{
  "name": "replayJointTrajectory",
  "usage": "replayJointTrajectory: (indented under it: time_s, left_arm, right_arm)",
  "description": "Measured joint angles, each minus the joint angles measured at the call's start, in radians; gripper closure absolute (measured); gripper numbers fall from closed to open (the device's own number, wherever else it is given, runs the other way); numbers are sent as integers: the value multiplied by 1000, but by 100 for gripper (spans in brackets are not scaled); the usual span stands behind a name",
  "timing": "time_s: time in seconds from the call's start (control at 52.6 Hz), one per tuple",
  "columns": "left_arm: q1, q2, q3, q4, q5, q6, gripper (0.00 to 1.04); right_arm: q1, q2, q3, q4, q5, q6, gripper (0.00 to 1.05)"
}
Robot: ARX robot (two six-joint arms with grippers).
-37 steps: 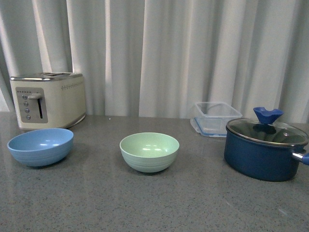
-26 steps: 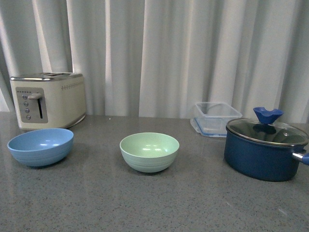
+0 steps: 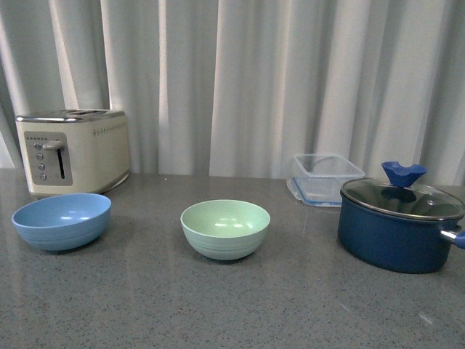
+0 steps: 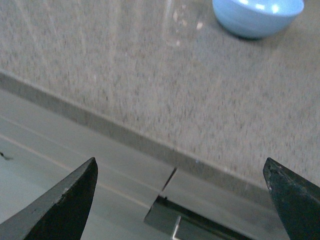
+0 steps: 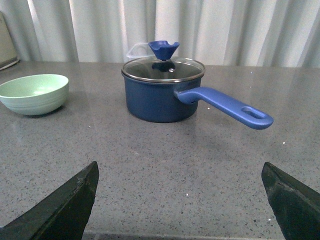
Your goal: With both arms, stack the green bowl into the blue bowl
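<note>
The pale green bowl (image 3: 225, 228) sits upright in the middle of the grey counter; the right wrist view shows it too (image 5: 33, 93). The light blue bowl (image 3: 61, 220) stands apart from it at the left, in front of the toaster, and appears in the left wrist view (image 4: 257, 16). Neither arm shows in the front view. My left gripper (image 4: 181, 200) is open over the counter's near edge, well short of the blue bowl. My right gripper (image 5: 180, 200) is open above bare counter near its front edge, empty, with the green bowl far off to one side.
A dark navy pot (image 3: 398, 230) with a glass lid and a long blue handle (image 5: 224, 106) stands at the right. Behind it is a clear plastic container (image 3: 322, 179). A cream toaster (image 3: 73, 150) stands at the back left. White curtains close off the back.
</note>
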Motion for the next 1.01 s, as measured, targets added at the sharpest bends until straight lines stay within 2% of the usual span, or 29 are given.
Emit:
replayJointTrajectory:
  time_s: [0.133,0.304,0.494,0.627,1.007]
  left_arm:
    - [87,283,170,115,106,30,7]
    - [95,560,412,31,127,75,7]
    - [74,816,813,-79,66,40,7]
    - [53,917,988,-141,30,36,7]
    - [-15,1129,1147,-207,-55,23,7]
  right_arm:
    - [0,0,0,0,0,0,10]
    - [0,0,0,0,0,0,10]
    - [0,0,0,0,0,0,10]
    - [0,0,0,0,0,0,10]
    - [0,0,0,0,0,0,10]
